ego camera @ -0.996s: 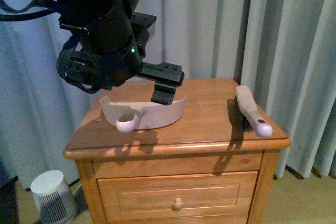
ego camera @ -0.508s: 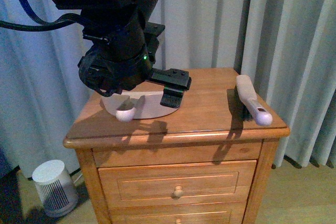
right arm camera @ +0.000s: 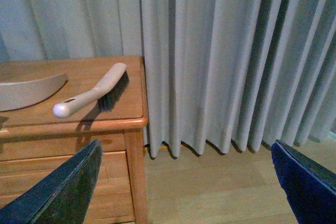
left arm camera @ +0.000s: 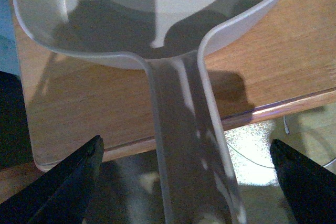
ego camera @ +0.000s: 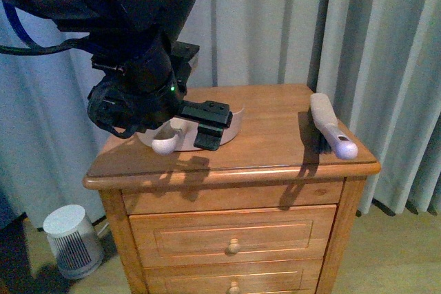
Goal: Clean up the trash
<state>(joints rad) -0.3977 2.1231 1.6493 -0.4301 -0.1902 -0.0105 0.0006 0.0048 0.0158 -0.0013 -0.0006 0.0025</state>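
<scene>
Altogether one dustpan (ego camera: 231, 124); one brush (ego camera: 331, 133); both on one nightstand (ego camera: 269, 151)

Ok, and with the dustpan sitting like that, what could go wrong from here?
The dustpan handle juts past the front edge of the nightstand, inside the open left gripper; a bump while closing could slide or tip it off. The brush lies by the right edge with its tip at the front corner, so a careless reach might knock it to the floor.
</scene>
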